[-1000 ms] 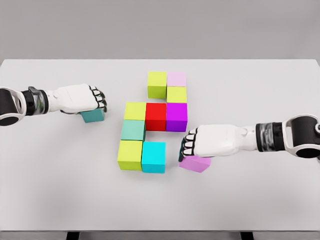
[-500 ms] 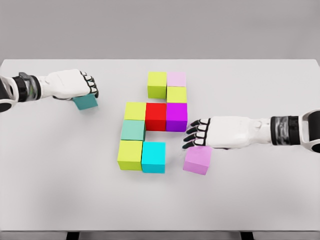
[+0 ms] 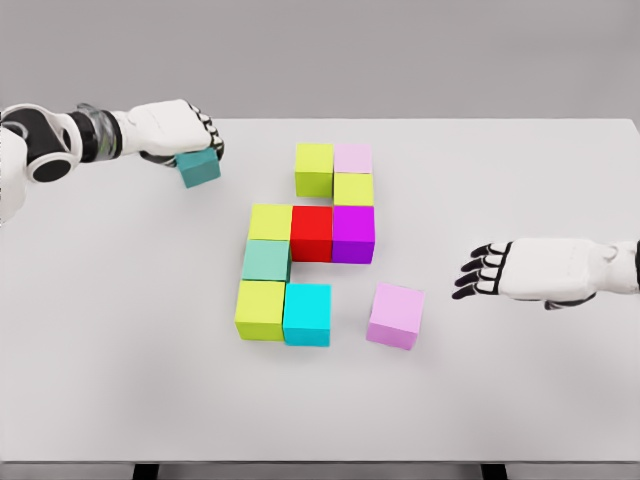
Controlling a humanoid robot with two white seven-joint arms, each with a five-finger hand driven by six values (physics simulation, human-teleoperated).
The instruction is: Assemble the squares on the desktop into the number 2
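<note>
White surface [image 3: 120, 340] with a cluster of coloured squares near the middle. At the 12 o'clock end of the cluster: lime square [image 3: 314, 168] touching pale pink square [image 3: 353, 158], with a yellow-green square [image 3: 353, 189] directly below the pink one. Next row toward 6 o'clock: yellow-green square [image 3: 270, 222], red square [image 3: 311, 232] and purple square [image 3: 353, 233], side by side and touching. Below the left one, mint square [image 3: 266, 260], then lime square [image 3: 260, 309] with cyan square [image 3: 307, 314] touching at its 3 o'clock side. Lilac square [image 3: 395, 314] lying alone on the surface, near the cyan one at its 3 o'clock but apart, slightly turned.

Left hand [image 3: 172, 130] at 10 o'clock of the cluster, well apart from it, fingers clenched around a teal square [image 3: 199, 167], tilted, seemingly raised off the surface. Right hand [image 3: 530, 272] at 3 o'clock of the lilac square, apart from it, fingers [image 3: 478, 270] spread and released, grasping nothing.
</note>
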